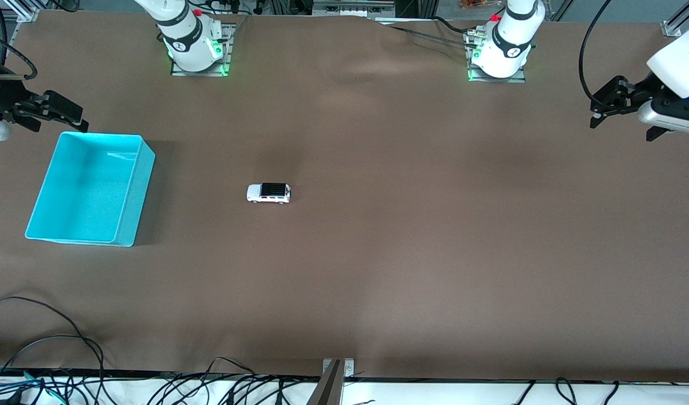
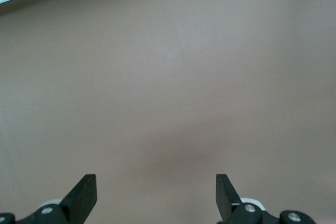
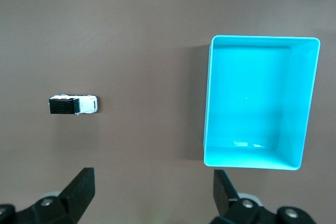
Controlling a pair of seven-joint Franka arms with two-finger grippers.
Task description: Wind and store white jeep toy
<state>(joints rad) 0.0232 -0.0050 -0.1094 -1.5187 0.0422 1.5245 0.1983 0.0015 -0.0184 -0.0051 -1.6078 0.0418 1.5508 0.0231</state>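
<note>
The white jeep toy stands on its wheels near the middle of the brown table, its long axis running between the arms' ends and its hood pointing toward the right arm's end. The turquoise bin sits well apart at that end, with bare table all around the toy. The right gripper hangs beside the bin's farther corner, fingers wide and holding nothing. The left gripper waits over its own end, fingers also wide and holding nothing.
</note>
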